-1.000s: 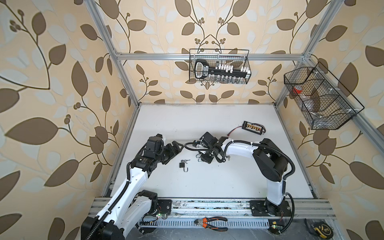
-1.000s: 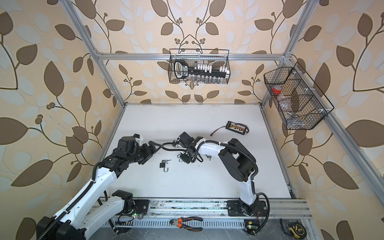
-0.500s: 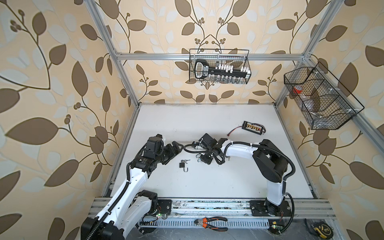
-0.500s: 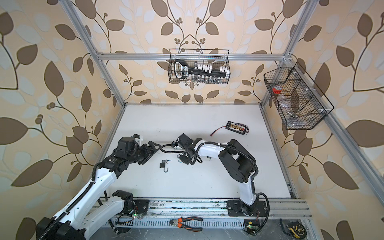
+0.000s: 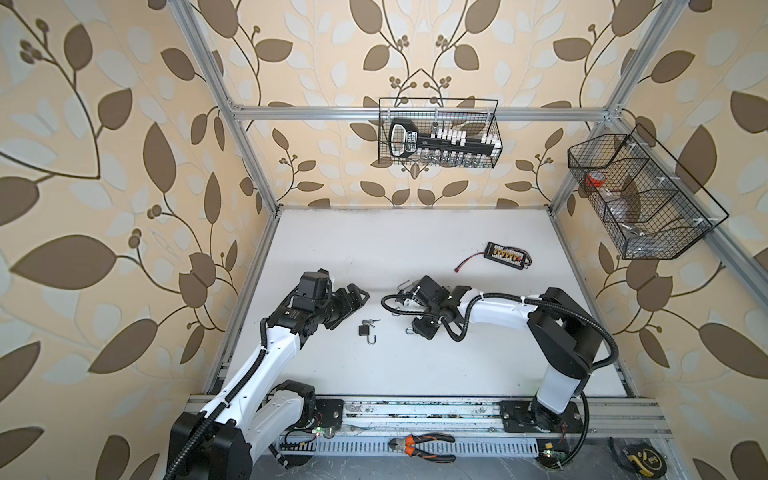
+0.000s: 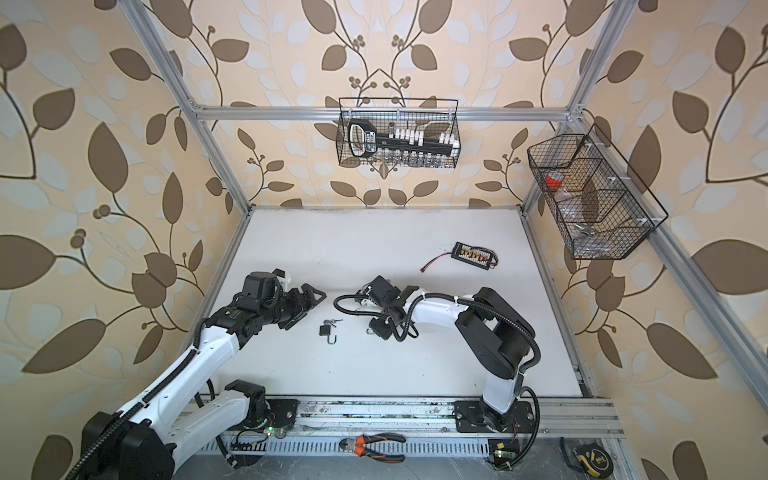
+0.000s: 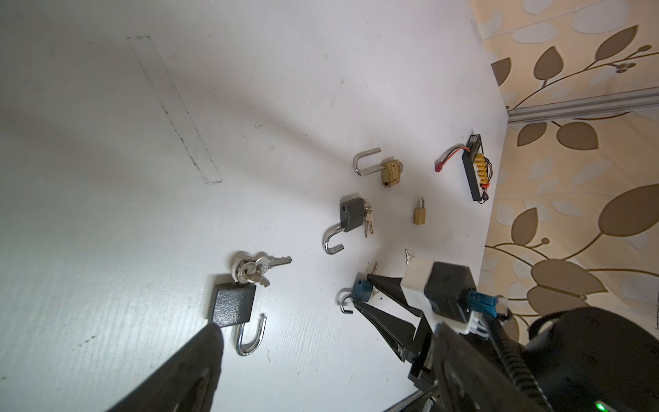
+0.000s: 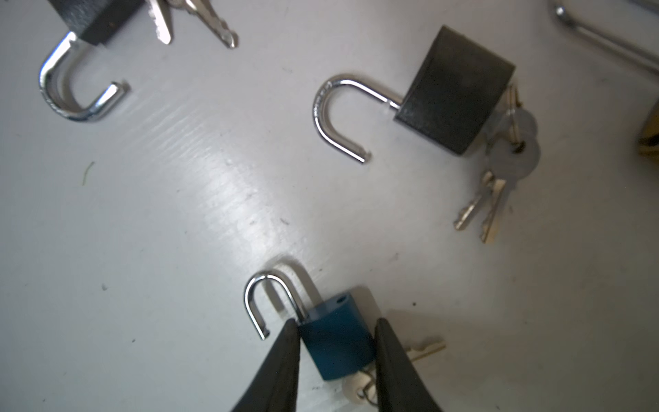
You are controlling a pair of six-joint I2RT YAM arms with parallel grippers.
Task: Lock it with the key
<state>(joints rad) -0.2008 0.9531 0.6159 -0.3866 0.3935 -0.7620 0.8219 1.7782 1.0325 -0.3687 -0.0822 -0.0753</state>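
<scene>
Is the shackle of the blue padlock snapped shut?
No, the blue padlock has its shackle swung open, the free end clear of the body.

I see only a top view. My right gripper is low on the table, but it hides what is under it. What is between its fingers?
Observer: A small blue padlock; the right gripper is closed on the sides of its body.
Operator: Is its shackle locked?
Observer: No, the shackle stands open, free end outside the body.
Operator: Where is its key?
Observer: Keys lie at the body's bottom end; if one is inserted, I cannot tell.
</scene>
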